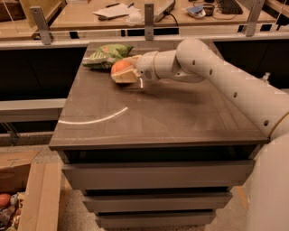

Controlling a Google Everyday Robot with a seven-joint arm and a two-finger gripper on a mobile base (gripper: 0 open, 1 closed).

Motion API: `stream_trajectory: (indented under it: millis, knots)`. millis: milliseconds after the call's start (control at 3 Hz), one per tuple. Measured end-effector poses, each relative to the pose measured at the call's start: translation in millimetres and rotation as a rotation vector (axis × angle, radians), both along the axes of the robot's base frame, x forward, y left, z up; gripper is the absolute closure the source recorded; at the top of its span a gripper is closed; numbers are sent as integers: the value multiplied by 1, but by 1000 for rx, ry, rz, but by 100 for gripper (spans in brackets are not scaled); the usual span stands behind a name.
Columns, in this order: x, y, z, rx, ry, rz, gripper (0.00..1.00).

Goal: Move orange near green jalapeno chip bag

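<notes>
Accordingly, my gripper was recorded over the far left part of the bench, close to the back edge. My white arm reached it from the right side, passing low across the back half of the top. My tan fingers were opening around the orange, one beneath it and one at its side, with the fruit's upper face showing between them. The orange was therefore being let go near the back left corner. Whether it rested on the surface or sat just clear of it could not be determined.

The green jalapeno chip bag lay flat at the back left corner, just beyond the orange and to its left. Contact between the two could not be confirmed. A pale arc of light crossed the dark top towards the front left. Three drawers were shut below the front edge. Behind the bench stood a desk bearing papers.
</notes>
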State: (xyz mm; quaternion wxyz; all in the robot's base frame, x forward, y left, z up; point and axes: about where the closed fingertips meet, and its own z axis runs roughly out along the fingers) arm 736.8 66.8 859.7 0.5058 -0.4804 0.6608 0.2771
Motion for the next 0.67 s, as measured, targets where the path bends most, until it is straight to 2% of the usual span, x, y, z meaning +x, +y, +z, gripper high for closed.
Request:
stream_trajectory:
  millis: [333,667]
  knots:
    - [-2,-4,-1,-4,0,-7,17]
    - [-3,-9,0,-16,-3,-10,0]
